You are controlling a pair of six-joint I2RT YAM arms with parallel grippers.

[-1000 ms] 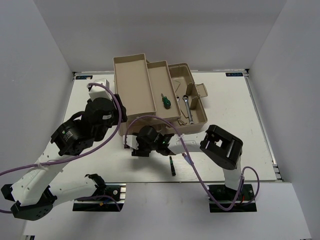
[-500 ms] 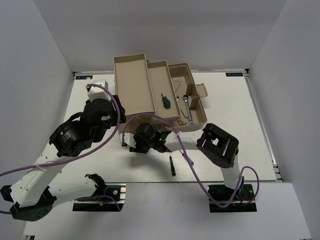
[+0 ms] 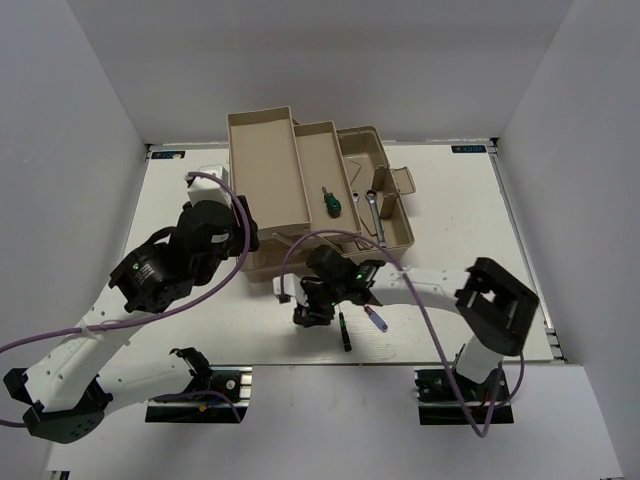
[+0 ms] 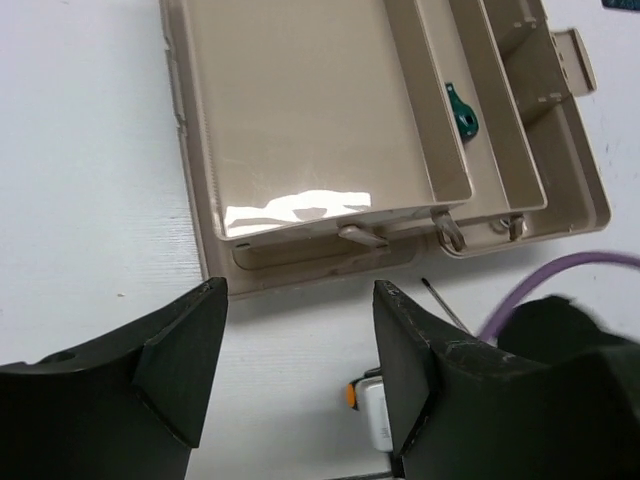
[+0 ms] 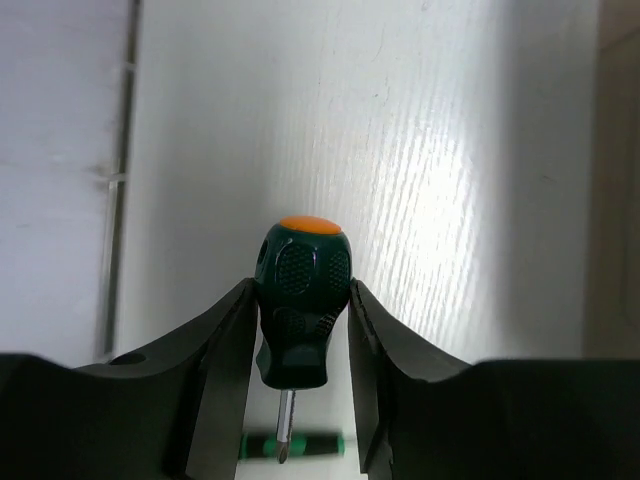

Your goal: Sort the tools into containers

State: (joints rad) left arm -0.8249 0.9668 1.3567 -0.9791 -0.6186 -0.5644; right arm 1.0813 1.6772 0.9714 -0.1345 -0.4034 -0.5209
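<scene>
from above, the toolbox (image 3: 268, 262) stands fanned open at the far middle of the desk (image 3: 450, 230). it has three compartments side by side, long axes running near to far: a wide left tray (image 3: 262, 170), a narrower middle tray (image 3: 318, 160) and the base bin (image 3: 358, 158) on the right. one green-handled screwdriver (image 3: 330, 203) lies in the middle tray, and one silver wrench (image 3: 376, 215) lies in the base bin. the right claw (image 3: 308, 312) hangs just near of the toolbox's near end, so the trays lie far of it and a touch right. one slim dark screwdriver (image 3: 343, 332) lies on the desk just right of that claw, also pointing near to far. the left claw (image 3: 244, 236) hovers by the toolbox's near left corner, closer to the wide tray.

the left wrist camera shows its claw spread wide and empty above bare desk, the wide tray ahead with nothing in it.

the right wrist camera shows its claw pinching a second stubby green screwdriver (image 5: 303, 262) by the handle. the orange cap points away from the wrist and the shaft runs back between the fingers. whether it is clear of the desk cannot be told. that makes four tools counted; a blue-handled screwdriver also lies on the desk right of the slim dark one, and a hex key in the base bin. the right arm looks best placed for the drop, likely a short carry far and right to the middle tray.
</scene>
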